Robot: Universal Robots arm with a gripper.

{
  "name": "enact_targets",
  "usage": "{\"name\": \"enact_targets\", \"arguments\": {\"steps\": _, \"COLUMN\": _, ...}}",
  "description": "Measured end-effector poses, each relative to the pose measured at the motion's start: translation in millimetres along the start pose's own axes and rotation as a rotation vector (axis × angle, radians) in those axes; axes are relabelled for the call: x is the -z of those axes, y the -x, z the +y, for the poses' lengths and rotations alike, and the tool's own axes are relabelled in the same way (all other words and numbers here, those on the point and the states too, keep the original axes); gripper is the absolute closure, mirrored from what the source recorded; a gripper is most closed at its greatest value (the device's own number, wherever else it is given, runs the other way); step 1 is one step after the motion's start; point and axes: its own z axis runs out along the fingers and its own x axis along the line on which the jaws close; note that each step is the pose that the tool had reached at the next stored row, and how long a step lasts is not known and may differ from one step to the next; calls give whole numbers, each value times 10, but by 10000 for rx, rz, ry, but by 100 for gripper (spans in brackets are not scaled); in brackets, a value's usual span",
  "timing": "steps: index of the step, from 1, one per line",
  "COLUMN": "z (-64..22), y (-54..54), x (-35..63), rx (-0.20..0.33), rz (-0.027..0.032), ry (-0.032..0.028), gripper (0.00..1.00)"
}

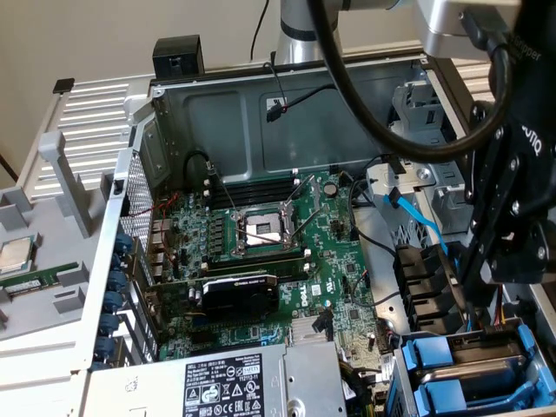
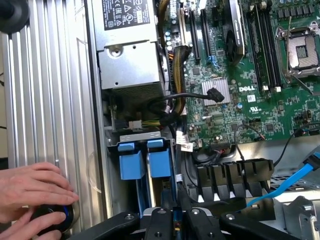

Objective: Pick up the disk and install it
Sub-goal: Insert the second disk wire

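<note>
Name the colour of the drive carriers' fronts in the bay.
Blue; the two carrier fronts show best in the wrist view, side by side.

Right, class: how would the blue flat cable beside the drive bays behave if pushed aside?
The blue flat cable would probably bend floppily, as it hangs in a loose curve. It is likely light, being thin and narrow. It may swing back, since it seems anchored at an end.

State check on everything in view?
Case: side open.
CPU socket: empty.
Blue carriers: two, side by side in the drive bay.
Hand: low over the drive bay.
Person's hands: holding a round black device on the ribbed table.
</note>
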Motion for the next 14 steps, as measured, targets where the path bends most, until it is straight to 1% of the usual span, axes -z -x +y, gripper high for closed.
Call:
{"name": "enact_targets", "arguments": {"steps": 7, "z": -9, "y": -29, "x": -45, "rx": 4, "rz": 4, "ry": -2, "gripper": 84}}
{"name": "enact_targets", "arguments": {"steps": 10, "z": -12, "y": -44, "x": -55, "rx": 140, "rz": 1, "ry": -9, "gripper": 84}}
{"name": "enact_targets", "arguments": {"steps": 11, "z": -12, "y": -44, "x": -53, "rx": 232, "rz": -12, "ry": -13, "gripper": 84}}
{"name": "enact_targets", "arguments": {"steps": 14, "z": -12, "y": -44, "x": -56, "rx": 525, "rz": -121, "ry": -18, "gripper": 84}}
